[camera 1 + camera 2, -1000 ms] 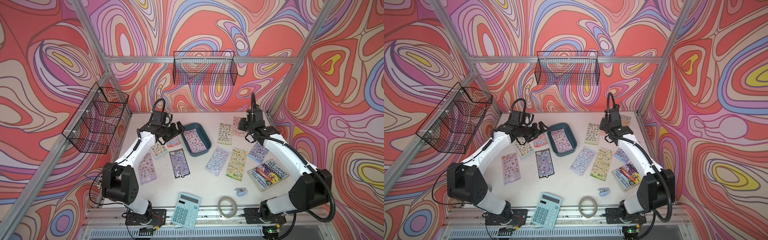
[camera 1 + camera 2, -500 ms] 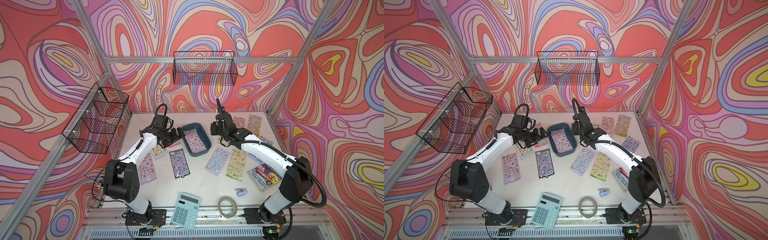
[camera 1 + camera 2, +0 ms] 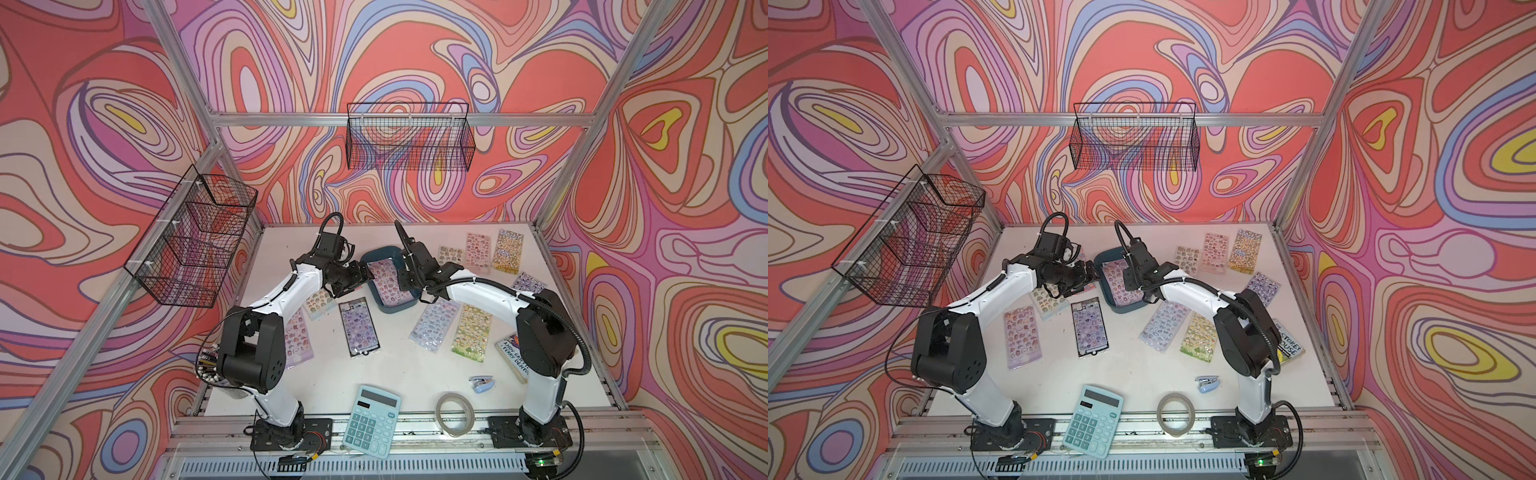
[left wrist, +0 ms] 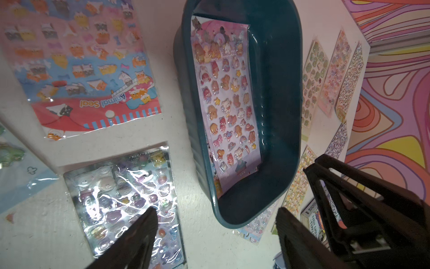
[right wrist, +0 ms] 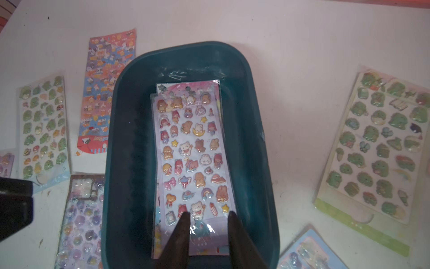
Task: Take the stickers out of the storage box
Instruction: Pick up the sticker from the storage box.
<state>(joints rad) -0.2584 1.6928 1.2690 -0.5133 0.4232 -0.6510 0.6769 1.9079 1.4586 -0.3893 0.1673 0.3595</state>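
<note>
My left end effector [image 4: 216, 209] spread wide near storage box [image 5: 263, 163]; right end effector [image 5: 208, 215] slightly parted over stickers [image 5: 193, 151] inside; I can't count sheets underneath.

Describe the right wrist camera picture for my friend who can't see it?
A dark teal storage box holds a stack of stickers, puffy bears and bunnies on the top sheet, with the right gripper open over one end. More sticker sheets lie around it on the white table.
</note>
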